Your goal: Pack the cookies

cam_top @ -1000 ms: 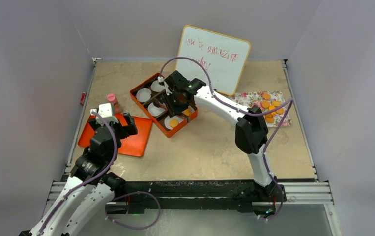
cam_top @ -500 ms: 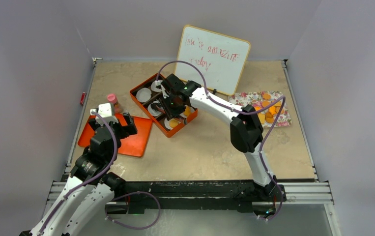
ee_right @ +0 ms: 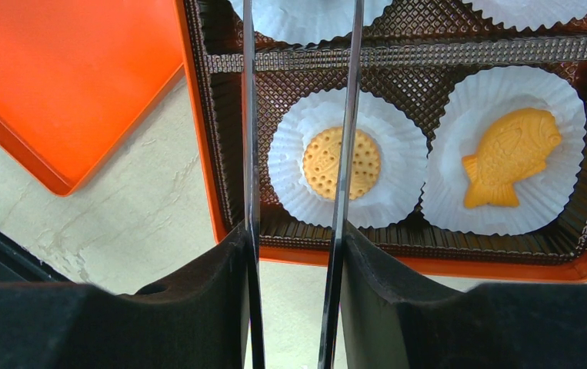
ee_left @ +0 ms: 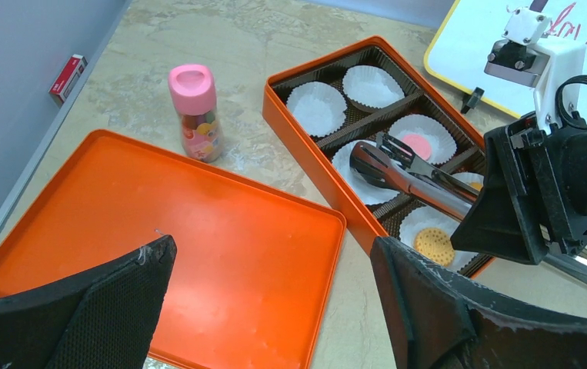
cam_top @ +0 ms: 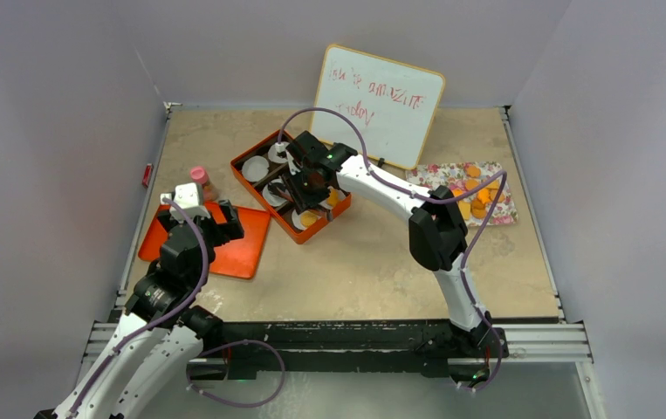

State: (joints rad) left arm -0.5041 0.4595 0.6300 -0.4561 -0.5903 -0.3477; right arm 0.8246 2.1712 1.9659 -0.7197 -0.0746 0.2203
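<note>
Polished, mirror-bright metal is shown by the tongs (ee_left: 409, 177) over the orange box (ee_left: 315, 165). Inside the box, a brown insert (ee_right: 428, 52) embossed with fine diamonds is lined with pleated white paper cups (ee_right: 401, 173); the round cookie (ee_right: 322, 163) is matt and dimpled. Beside the box, the orange tray (ee_left: 198, 246) looks smooth and faintly glossy.

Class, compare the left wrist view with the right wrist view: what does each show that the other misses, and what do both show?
Only the left wrist view shows the pink-capped bottle, the whiteboard's corner, a pink cookie in its cup, and the right arm seen from outside. Only the right wrist view shows a fish-shaped cookie in the cup beside the round one. Both show the orange box, the orange tray, the round cookie in its paper cup, and the tongs over the box.
</note>
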